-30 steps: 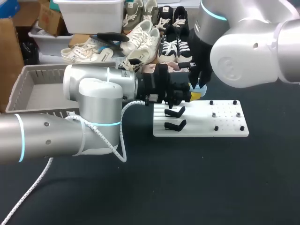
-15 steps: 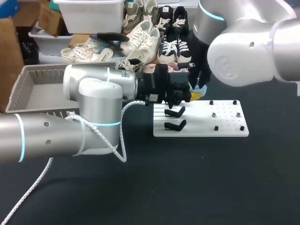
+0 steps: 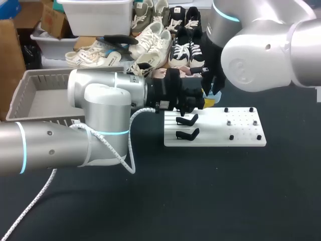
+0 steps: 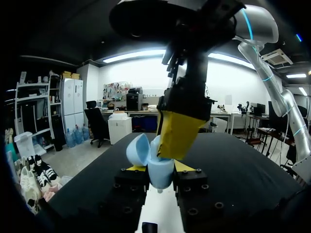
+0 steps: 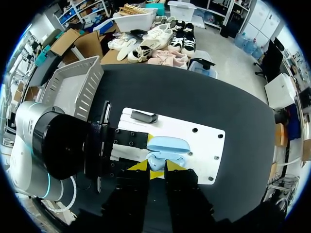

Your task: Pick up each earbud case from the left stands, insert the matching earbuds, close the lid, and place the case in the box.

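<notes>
So the earbud case (image 4: 151,162) is a smooth, rounded, pale-blue shell. Its lid (image 4: 138,147) is flipped open and leaning back off the lower half. The left gripper (image 4: 159,169) has it pinched from both sides, one yellow tip on each flank, and holds it up off the table over the far edge of the white board (image 3: 235,131). That's just behind the two black stands (image 3: 186,119). The right gripper (image 5: 156,170) comes straight down from above, right at the open mouth of the case, with the blue shell showing just ahead of it in its own wrist view. It's gripping something pale blue there. The grey basket (image 3: 35,93) sits well off to the left. As for writing, a tiny white sticker (image 3: 161,105) on the left wrist is too small to read.
</notes>
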`<state>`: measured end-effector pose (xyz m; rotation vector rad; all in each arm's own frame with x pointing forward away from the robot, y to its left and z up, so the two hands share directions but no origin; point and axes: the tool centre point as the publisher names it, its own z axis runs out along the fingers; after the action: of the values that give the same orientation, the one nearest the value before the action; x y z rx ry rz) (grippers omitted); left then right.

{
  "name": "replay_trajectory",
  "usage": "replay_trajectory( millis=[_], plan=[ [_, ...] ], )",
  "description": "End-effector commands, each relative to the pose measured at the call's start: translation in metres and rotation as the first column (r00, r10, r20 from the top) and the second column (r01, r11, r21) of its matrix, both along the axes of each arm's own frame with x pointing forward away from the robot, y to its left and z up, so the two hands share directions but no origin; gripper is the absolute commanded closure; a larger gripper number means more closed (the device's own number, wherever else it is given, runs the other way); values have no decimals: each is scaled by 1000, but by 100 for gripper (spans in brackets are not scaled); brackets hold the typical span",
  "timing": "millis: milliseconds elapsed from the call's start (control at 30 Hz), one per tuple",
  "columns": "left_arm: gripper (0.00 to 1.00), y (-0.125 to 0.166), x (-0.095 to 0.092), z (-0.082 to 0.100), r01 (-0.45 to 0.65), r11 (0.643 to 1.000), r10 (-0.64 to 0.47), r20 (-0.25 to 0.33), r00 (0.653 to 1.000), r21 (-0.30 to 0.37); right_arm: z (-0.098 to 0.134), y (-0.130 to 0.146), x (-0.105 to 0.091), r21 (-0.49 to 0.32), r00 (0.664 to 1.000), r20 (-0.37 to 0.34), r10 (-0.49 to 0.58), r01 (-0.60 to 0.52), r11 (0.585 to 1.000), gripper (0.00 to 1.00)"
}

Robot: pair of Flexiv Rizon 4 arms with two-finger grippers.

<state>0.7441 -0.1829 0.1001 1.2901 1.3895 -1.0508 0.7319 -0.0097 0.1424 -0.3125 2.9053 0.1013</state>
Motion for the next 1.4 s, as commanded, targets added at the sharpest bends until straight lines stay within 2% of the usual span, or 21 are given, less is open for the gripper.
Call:
replay_trajectory(
  millis=[33, 67, 100, 267, 667, 800, 933, 1100, 1267, 1400],
  plan=[
    [100, 0, -2, 0, -3, 1000, 3, 2, 1000, -2, -1, -2, 2, 2, 1000, -4, 3, -3, 1000, 100],
    [100, 0, -2, 0, -3, 1000, 3, 2, 1000, -2, -1, -2, 2, 3, 1000, -5, 3, -3, 1000, 92],
    [100, 0, -2, 0, -3, 1000, 3, 2, 1000, -2, -1, -3, 2, 4, 1000, -6, 4, -4, 1000, 78],
    [100, 0, -2, 0, -3, 1000, 3, 2, 1000, -2, 0, -4, 1, 6, 1000, -7, 3, -3, 1000, 72],
    [100, 0, -2, 0, -3, 1000, 3, 2, 1000, -2, 5, -3, -3, 7, 1000, 6, 6, -6, 1000, 74],
    [100, 0, -2, 0, -3, 1000, 3, 2, 1000, -2, 18, -5, -2, 6, 999, 44, -1, 0, 1000, 73],
    [100, 0, -2, 0, -3, 1000, 3, 2, 1000, -2, 30, -10, 15, 17, 997, 70, -27, 26, 1000, 72],
    [100, 0, -2, 0, -3, 1000, 3, 2, 1000, -2, 32, -15, 42, 31, 994, 80, -72, 70, 997, 71],
    [100, 0, -2, 0, -3, 1000, 3, 2, 1000, -2, 24, -18, 66, 42, 993, 55, -107, 105, 994, 72],
    [100, 0, -2, 0, -3, 1000, 3, 2, 1000, -2, 12, -19, 76, 36, 992, 23, -127, 126, 991, 72]
  ],
)
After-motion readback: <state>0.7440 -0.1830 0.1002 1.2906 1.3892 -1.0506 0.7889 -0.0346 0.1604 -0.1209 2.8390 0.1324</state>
